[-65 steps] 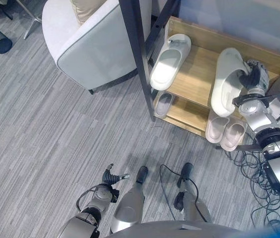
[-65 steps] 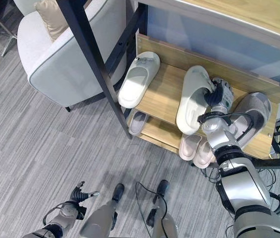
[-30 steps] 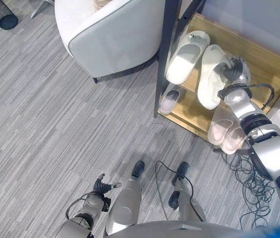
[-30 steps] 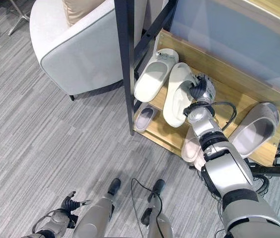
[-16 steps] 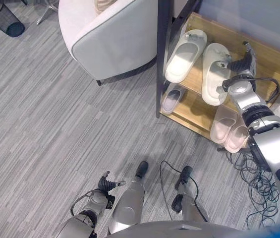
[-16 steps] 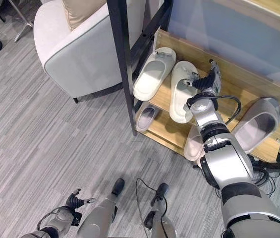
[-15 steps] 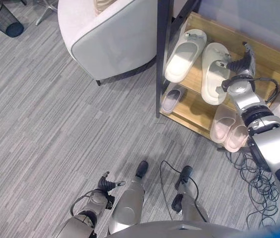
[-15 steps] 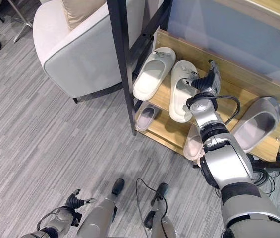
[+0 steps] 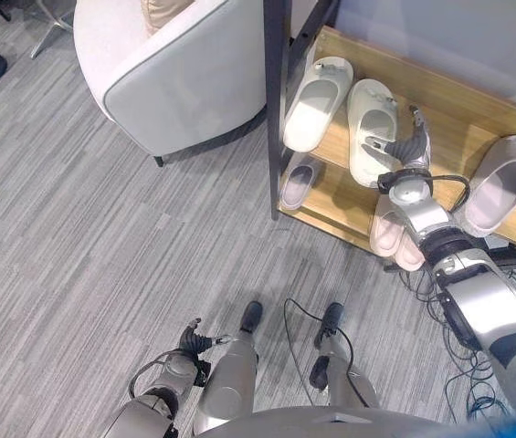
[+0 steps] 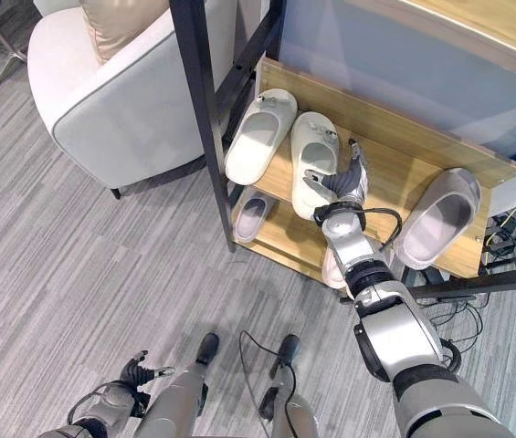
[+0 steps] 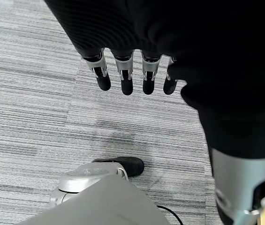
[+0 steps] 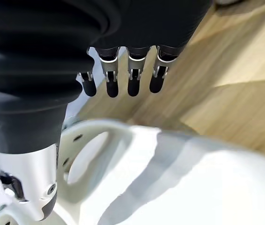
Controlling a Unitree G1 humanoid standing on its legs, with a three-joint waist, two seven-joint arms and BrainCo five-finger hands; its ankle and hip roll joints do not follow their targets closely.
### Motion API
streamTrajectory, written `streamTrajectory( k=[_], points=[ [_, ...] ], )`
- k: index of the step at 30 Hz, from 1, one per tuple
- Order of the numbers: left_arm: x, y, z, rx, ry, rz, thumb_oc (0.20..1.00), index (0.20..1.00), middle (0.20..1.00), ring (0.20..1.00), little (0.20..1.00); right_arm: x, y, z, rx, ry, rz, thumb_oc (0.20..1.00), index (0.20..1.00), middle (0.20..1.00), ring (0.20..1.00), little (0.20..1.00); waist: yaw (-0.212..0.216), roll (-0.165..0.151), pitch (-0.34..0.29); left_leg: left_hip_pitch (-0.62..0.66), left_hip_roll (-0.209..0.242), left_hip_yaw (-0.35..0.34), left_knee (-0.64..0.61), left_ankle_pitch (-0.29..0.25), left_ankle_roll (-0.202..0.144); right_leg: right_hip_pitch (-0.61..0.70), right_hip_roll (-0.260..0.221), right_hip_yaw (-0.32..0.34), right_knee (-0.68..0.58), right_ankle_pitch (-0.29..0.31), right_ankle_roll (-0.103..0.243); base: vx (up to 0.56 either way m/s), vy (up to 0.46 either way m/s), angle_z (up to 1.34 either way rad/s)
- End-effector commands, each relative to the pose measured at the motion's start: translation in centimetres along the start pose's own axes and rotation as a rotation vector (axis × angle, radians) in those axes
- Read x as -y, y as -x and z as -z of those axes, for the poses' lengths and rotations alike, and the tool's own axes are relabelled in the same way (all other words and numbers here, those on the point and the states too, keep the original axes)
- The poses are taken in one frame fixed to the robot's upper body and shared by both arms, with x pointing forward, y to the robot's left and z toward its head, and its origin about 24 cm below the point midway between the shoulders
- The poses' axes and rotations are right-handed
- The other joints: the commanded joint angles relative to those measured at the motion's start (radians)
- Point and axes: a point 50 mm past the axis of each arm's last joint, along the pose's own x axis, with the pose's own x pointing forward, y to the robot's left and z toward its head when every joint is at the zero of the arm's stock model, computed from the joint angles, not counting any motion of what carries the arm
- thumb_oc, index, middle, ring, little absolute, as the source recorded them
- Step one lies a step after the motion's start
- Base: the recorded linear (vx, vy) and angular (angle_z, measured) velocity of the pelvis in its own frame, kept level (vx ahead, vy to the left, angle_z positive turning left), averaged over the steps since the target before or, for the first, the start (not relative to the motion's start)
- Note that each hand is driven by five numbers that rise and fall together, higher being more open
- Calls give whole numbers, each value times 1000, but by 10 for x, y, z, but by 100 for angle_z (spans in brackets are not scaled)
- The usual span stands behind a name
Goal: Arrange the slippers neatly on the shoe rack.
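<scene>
Two white slippers lie side by side at the left end of the shoe rack's upper wooden shelf (image 9: 449, 137): one (image 9: 317, 102) by the black post, the other (image 9: 373, 132) just right of it. My right hand (image 9: 413, 151) is open at that second slipper's right edge, fingers straight over bare wood. In the right wrist view the white slipper (image 12: 170, 178) shows close below the fingers (image 12: 132, 84). My left hand (image 9: 194, 342) hangs open low over the carpet, with nothing in it.
A grey slipper (image 9: 500, 182) leans at the shelf's right end. On the lower shelf lie a small grey slipper (image 9: 300, 181) and a pink pair (image 9: 394, 233). A white armchair (image 9: 175, 73) stands left of the black rack post (image 9: 274, 100).
My right hand carried the second white slipper left along the shelf, set it beside the first, let go and opened. The camera has shifted as well.
</scene>
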Motion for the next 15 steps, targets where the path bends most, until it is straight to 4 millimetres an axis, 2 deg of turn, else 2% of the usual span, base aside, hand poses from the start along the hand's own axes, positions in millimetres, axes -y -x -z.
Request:
streamTrajectory(
  k=[1,5,9,15],
  points=[
    [8,-1,-2,-39,32,-4,1000,1000,1000,1000,1000,13,-8,-19,91,-60,66,1000,1000,1000,1000,1000,20,52,52,90,9,-8,-202,42,-23,212,-34,-33,7,-139,127,0,0,0],
    [10,0,0,-50,27,-2,1000,1000,1000,1000,1000,0,7,0,36,-101,16,1000,1000,1000,1000,1000,14,59,48,99,9,-4,-202,38,-20,216,-36,-30,9,-141,127,-2,6,-3],
    [11,1,3,-61,26,-3,1000,1000,1000,1000,1000,-25,32,21,-39,-166,-97,1000,1000,1000,1000,1000,8,65,45,111,9,3,-202,37,-17,223,-40,-25,9,-140,126,-8,9,-2],
    [11,2,6,-73,21,-6,1000,1000,1000,1000,1000,-40,46,20,-23,-172,-177,1000,1000,1000,1000,1000,5,68,42,115,9,8,-202,37,-17,224,-41,-24,10,-139,127,-5,2,-1]
  ],
)
